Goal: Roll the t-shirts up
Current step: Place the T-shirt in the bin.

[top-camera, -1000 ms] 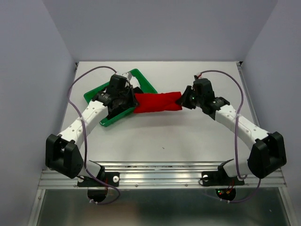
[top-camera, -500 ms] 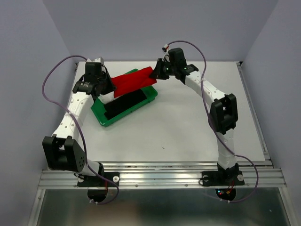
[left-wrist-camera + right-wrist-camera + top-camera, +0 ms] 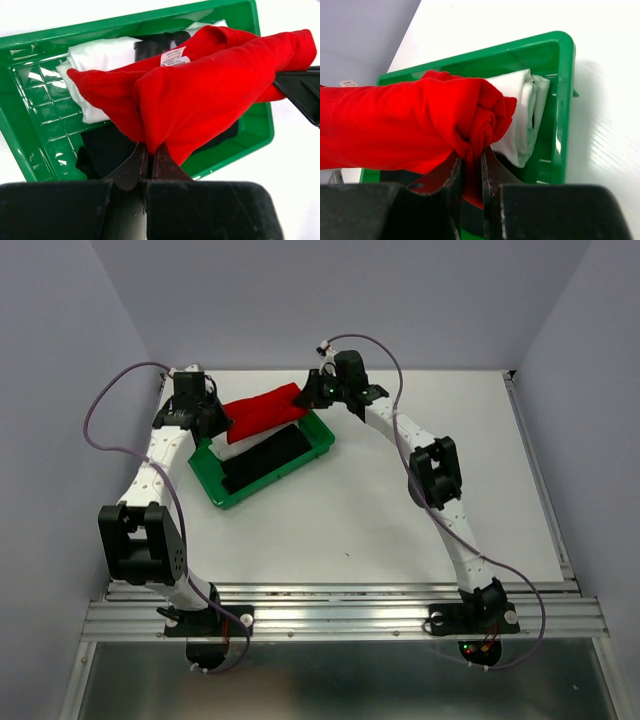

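- The rolled red t-shirt (image 3: 262, 410) hangs between the two grippers, raised over the far side of the green tray (image 3: 280, 481) at the table's (image 3: 400, 530) far left.
- The left gripper (image 3: 214, 420) is clamped on one end of the roll – in its wrist view the fingers (image 3: 134, 165) pinch the red cloth tightly.
- The right gripper (image 3: 310, 392) grips the opposite end, jaws nearly together on bunched red fabric.
- In the tray lie a rolled white t-shirt (image 3: 100, 55) along the far wall and a black t-shirt (image 3: 262, 460) – both beneath the red one.
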`<state>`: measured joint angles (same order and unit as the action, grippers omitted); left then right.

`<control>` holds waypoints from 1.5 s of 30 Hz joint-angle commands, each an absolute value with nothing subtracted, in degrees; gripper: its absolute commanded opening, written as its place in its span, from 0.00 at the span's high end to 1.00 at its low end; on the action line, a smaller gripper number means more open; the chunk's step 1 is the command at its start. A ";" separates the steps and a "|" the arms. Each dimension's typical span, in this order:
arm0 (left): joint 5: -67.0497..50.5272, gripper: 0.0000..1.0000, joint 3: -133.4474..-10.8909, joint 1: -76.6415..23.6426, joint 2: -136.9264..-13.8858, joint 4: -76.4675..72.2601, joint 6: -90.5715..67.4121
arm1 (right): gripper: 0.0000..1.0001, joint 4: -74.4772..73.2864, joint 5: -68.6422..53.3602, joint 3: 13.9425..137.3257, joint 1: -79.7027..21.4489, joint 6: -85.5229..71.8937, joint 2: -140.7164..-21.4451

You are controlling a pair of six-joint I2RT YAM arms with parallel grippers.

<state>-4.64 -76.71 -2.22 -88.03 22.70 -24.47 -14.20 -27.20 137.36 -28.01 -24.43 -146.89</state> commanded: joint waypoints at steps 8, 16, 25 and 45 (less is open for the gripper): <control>-1.50 1.00 -74.27 1.76 -91.93 15.82 -24.26 | 0.99 2.90 -25.14 143.61 -26.89 -25.58 -152.75; -3.51 1.00 -72.60 4.74 -96.32 13.28 -22.85 | 0.99 3.16 -25.75 144.93 -26.89 -25.75 -156.62; -2.81 1.00 -69.79 5.10 -99.92 11.16 -23.38 | 0.99 3.69 -26.10 144.23 -27.95 -25.93 -158.73; -1.50 0.82 -73.39 6.06 -104.86 15.21 -25.93 | 0.36 4.83 -25.05 140.81 -28.48 -25.14 -156.19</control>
<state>-5.45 -72.18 4.91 -104.60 10.87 -25.91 4.40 -27.86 142.65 -29.74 -27.22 -158.91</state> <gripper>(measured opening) 0.138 0.606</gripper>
